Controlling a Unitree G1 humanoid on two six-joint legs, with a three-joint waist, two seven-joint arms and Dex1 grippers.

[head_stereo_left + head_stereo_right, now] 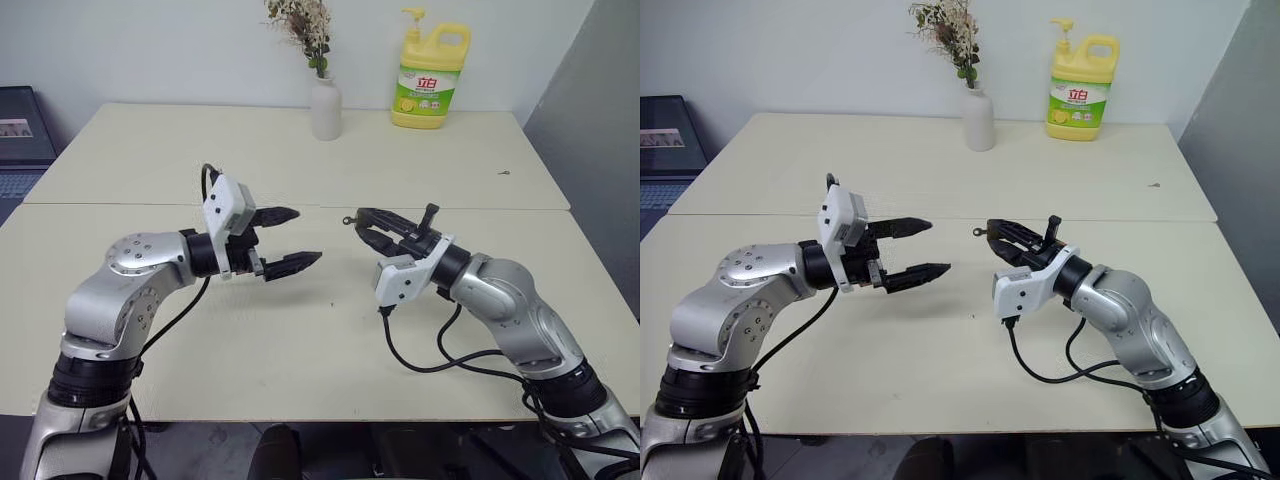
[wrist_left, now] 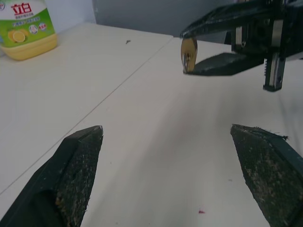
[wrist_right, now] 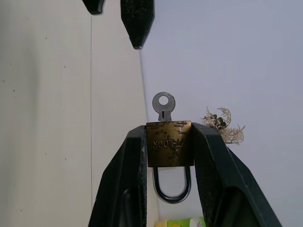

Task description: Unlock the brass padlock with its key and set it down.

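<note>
Head views: both arms are raised above the table [image 1: 300,340], end effectors facing each other across a gap near the table's middle. Left end effector [image 1: 288,238] — fingers spread wide, nothing between them. Right end effector [image 1: 368,228] pinches the brass padlock [image 3: 169,143] at its fingertips; from here the lock is only a small speck with the key [image 1: 980,232] poking out toward the left arm. Likely reason for the pose: the right arm presents the key end-on so the empty left one can reach in and turn it.

Left wrist view: the padlock [image 2: 188,54] shows edge-on between the right arm's fingertips, ahead of the spread left fingers [image 2: 78,161] and apart from them. Bare table lies below the gap.

Right wrist view: the two fingers clamp the brass body on its narrow sides, shackle [image 3: 172,187] pointing back toward the wrist and seated in the body, so by my reading still locked. The key head stands clear of the fingertips — free to be gripped. The left arm's fingertips [image 3: 137,21] are visible beyond, not touching.

Room: vase [image 1: 325,108] and detergent bottle [image 1: 429,80] stand at the far edge, well apart from the work. The near half of the table is open for setting the lock down; the right arm's cable [image 1: 420,360] trails near the front edge, a possible snag.
</note>
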